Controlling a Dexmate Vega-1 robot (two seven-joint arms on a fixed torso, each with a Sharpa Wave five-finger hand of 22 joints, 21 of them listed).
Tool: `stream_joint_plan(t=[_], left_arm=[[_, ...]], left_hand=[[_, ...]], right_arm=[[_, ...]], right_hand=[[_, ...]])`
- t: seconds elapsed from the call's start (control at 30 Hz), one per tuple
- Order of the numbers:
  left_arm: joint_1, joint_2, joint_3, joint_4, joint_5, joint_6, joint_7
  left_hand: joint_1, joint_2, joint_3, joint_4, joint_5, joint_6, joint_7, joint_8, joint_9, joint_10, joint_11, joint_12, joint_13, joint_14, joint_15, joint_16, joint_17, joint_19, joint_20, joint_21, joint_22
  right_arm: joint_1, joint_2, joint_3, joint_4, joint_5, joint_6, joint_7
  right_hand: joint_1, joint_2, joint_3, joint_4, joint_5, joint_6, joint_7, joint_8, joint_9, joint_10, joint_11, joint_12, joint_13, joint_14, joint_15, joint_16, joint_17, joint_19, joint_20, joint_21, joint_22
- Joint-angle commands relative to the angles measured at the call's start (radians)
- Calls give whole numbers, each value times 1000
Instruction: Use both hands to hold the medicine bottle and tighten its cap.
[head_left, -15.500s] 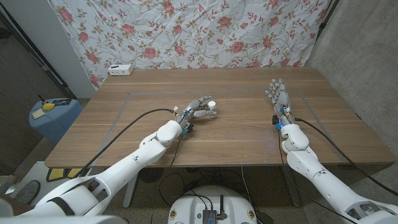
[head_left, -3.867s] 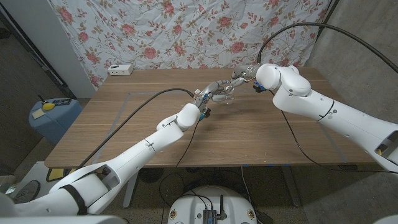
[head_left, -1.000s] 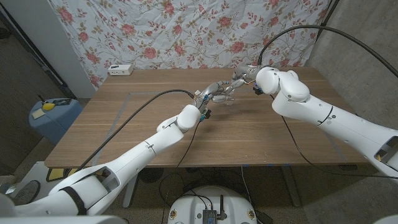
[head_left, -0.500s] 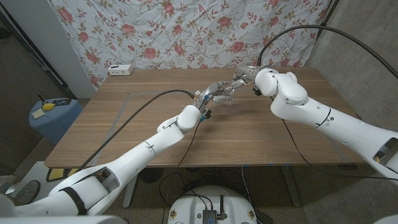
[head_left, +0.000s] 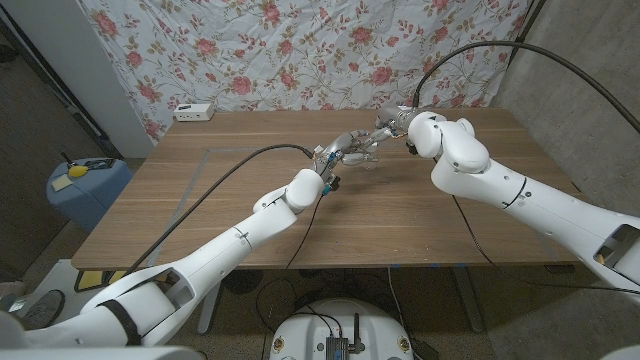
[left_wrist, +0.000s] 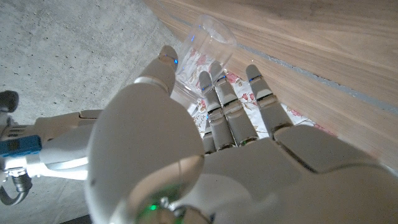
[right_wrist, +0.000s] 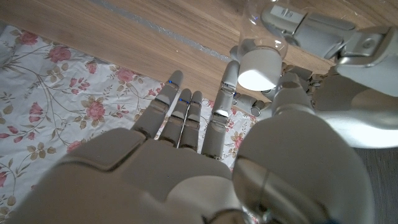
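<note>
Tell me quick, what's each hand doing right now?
Left hand: holding the clear medicine bottle.
Right hand: pinching the white cap.

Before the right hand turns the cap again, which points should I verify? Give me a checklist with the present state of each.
1. Left hand holds the clear bottle: ok.
2. Right hand is at the white cap, with fingers beside it: ok.
3. Firm grip on the cap: cannot tell.
4. Bottle lifted off the table: cannot tell.
5. Cap sits straight on its thread: cannot tell.
6. Black cable lies away from both hands: ok.
</note>
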Motion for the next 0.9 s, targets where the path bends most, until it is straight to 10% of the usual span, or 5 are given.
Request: stream_joint_plan(t=[0.03,0.37,0.9], left_arm=[[0,1,0,1,-1,-2,-2],[-2,2,-1,4,-5,-7,-9],[-14,-5,0,29,-13,-20,-18]], left_hand=[[5,9,37,31,4,1,-2,-2,1,124,-120,4,5,9,-57,6,2,-2,-2,1,2],[4,8,38,31,4,0,-2,-3,1,122,-118,3,5,10,-57,6,3,-3,-3,2,2],[2,9,41,30,4,0,-3,-2,1,120,-116,3,6,9,-55,6,3,-4,-3,2,2]], right_arm=[[-12,21,-1,11,-34,-14,-15],[-9,29,-10,15,-59,-30,-1],[7,17,-4,5,-56,-17,61]], right_hand=[[-13,-1,-6,3,3,48,-8,12,0,19,-1,6,2,17,-1,8,3,16,2,6,5],[-32,-5,-16,6,1,67,-8,15,-6,39,3,8,1,26,-3,8,2,24,2,6,6],[-134,-41,-67,28,2,-99,35,-54,4,-29,23,-27,1,-24,34,-24,-1,-23,28,-15,6]])
